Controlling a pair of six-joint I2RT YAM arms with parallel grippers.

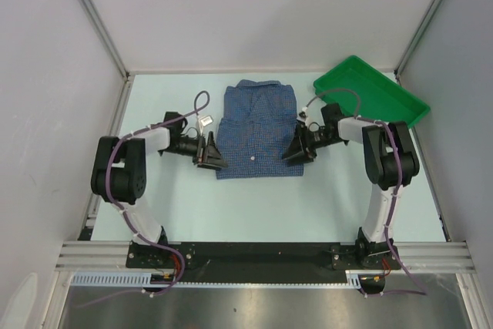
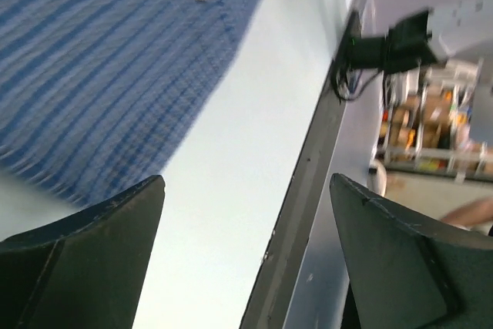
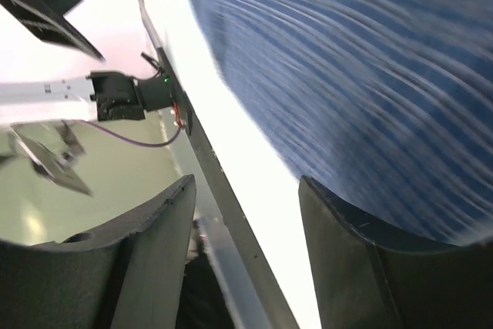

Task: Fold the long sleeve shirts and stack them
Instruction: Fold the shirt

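Observation:
The blue checked long sleeve shirt (image 1: 258, 129) lies folded into a rectangle in the middle of the table, collar at the far end. My left gripper (image 1: 210, 156) is at its near left edge and stands open, nothing between its fingers (image 2: 100, 236). In the left wrist view the shirt (image 2: 100, 67) fills the upper left, with a white button showing. My right gripper (image 1: 297, 150) is at the shirt's near right edge, open and empty. In the right wrist view the shirt (image 3: 362, 75) is blurred across the right side beyond the fingers (image 3: 347, 244).
A green plastic tray (image 1: 373, 94) sits at the back right corner, tilted against the wall. White walls close in the table on three sides. The black rail (image 1: 254, 256) with both arm bases runs along the near edge.

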